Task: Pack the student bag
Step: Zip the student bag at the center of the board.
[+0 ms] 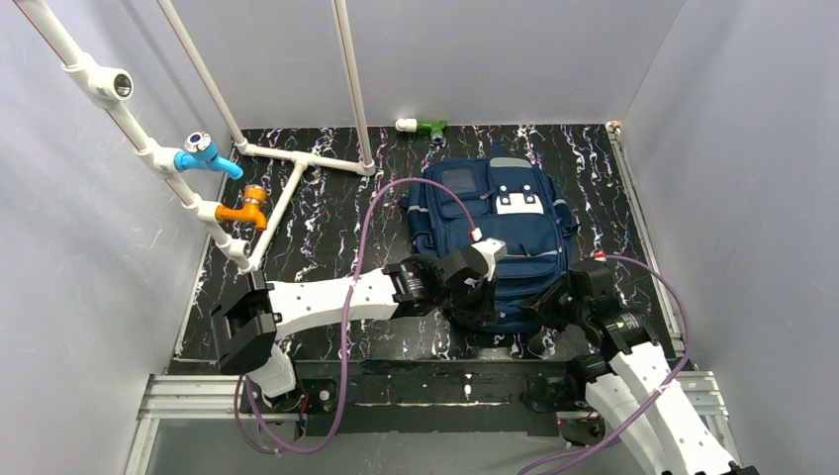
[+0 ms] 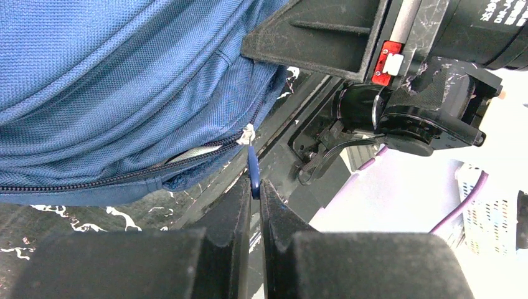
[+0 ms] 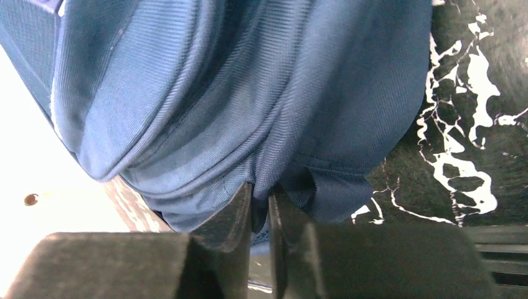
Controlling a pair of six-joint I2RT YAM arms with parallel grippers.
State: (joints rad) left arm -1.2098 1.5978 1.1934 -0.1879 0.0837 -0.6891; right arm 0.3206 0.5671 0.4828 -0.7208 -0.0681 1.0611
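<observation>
Navy bag (image 1: 534, 247): left hand (image 2: 255, 190) pinches zip pull (image 2: 253, 173), right hand (image 3: 259, 200) fabric.

Overhead, the student bag's (image 1: 495, 228) near edge is hidden under the left arm (image 1: 435, 282) and right arm (image 1: 584, 302). Marks on its white patch (image 1: 519, 203) are too small to read. The lower end of the zip pull (image 2: 253, 171) is concealed within the left gripper (image 2: 255, 190). A bag fold vanishes inside the right gripper (image 3: 260, 208).
</observation>
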